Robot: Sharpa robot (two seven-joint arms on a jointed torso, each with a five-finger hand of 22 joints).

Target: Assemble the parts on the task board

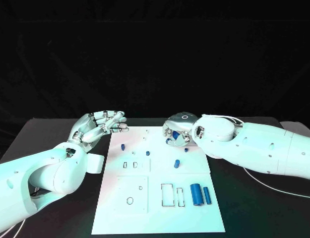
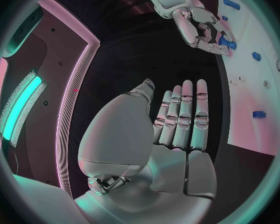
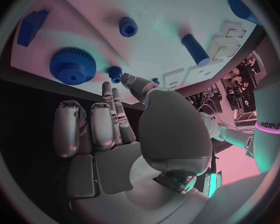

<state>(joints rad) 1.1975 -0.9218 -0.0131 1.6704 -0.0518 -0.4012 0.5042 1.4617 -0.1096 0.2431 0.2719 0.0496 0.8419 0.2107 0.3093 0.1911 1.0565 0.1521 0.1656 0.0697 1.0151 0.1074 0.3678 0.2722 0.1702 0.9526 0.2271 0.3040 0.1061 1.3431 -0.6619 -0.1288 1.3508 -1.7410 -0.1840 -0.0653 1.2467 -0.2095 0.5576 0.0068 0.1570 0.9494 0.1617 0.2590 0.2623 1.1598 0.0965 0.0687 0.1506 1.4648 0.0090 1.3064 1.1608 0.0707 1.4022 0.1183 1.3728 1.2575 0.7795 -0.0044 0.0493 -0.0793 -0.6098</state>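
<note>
The white task board [image 1: 158,208] lies mid-table. Near its far edge my right hand [image 1: 177,130] hovers low, fingers pointing down at a large blue gear [image 3: 73,64] and a small gear [image 3: 116,73] that lie on the board [image 3: 165,20]; it grips nothing. The left wrist view shows the same right hand [image 2: 202,27] with a blue piece [image 2: 229,44] by its fingertips. My left hand [image 1: 99,125] is raised off the board's far left corner, and its fingers [image 2: 184,117] are straight and empty. Two blue cylinders [image 1: 195,194] [image 1: 207,195] lie near right.
More blue parts lie on the board: a piece [image 1: 123,147] at far left, small ones [image 1: 148,153] [image 1: 186,149], a short cylinder [image 1: 176,163]. Outlined recesses [image 1: 167,194] [image 1: 130,201] sit in the near half. A pale cable [image 1: 269,186] lies on the black table to the right.
</note>
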